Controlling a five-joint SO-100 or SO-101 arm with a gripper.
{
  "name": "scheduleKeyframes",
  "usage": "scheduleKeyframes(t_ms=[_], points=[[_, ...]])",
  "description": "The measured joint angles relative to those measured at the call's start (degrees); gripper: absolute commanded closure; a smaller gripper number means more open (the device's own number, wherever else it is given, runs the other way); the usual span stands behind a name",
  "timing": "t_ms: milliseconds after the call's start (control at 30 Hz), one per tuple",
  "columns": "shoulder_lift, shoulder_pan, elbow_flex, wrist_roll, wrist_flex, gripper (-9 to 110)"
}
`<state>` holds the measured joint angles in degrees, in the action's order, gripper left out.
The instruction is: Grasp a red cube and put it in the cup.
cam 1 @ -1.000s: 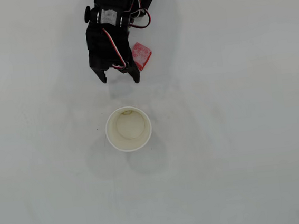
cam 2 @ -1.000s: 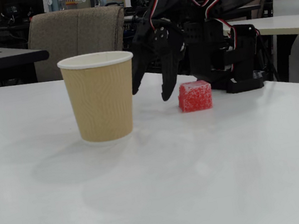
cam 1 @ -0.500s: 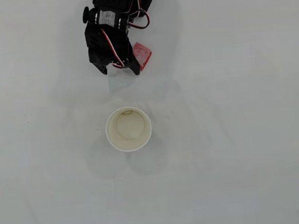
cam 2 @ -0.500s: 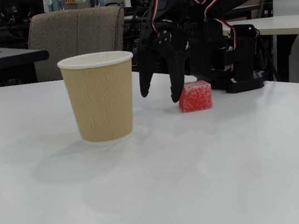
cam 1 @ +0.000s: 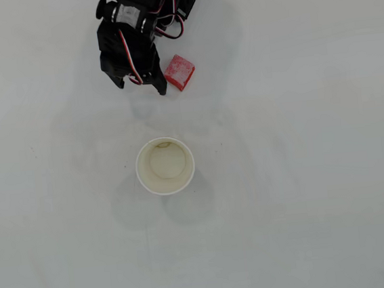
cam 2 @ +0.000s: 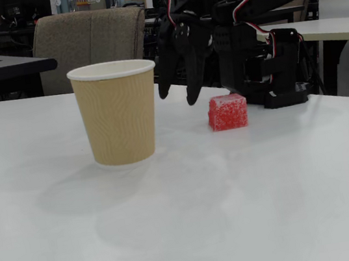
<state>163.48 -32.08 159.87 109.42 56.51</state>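
**Jaws hanging open next to the cube, nothing grabbed**

So in the overhead view the jaws (cam 1: pixel 137 85) sat near the top of the frame, left of centre, with both black tips pointing down toward the bottom of the picture. They were spread a moderate amount, with bare white worktop (cam 1: pixel 304 174) showing through the gap. Nothing was in between them.

The red cube (cam 1: pixel 179 72) was just off the right-hand tip in that view, outside the gap and close beside that finger, not between the two. It lay flat on the worktop, turned a bit like a diamond. I couldn't tell from above whether the finger was actually touching it or just next to it.

The cup (cam 1: pixel 165 166) stood upright and well clear of the tips, further down the frame from the jaws and a touch to the right of the gap. You could see straight into the cream inside, and it looked empty.

From the fixed view it lined up differently: the cup (cam 2: pixel 118 112) was on the left, the jaws (cam 2: pixel 179 95) in the middle hanging above the worktop (cam 2: pixel 190 233) with their tips off the surface, and the red cube (cam 2: pixel 227 111) sat low and to the right of the tips, apart from them. A tan chair (cam 2: pixel 91 46) stood behind the cup.
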Motion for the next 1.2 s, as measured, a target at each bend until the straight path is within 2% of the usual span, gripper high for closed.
scheduleKeyframes(t_ms=[367, 567, 1200], points=[[0.18, -6.86, -4.83, 0.26, 10.46, 70], [-1.05, -3.87, -7.03, 0.35, 11.07, 70], [-23.03, 1.67, -25.05, 0.35, 8.88, 70]])
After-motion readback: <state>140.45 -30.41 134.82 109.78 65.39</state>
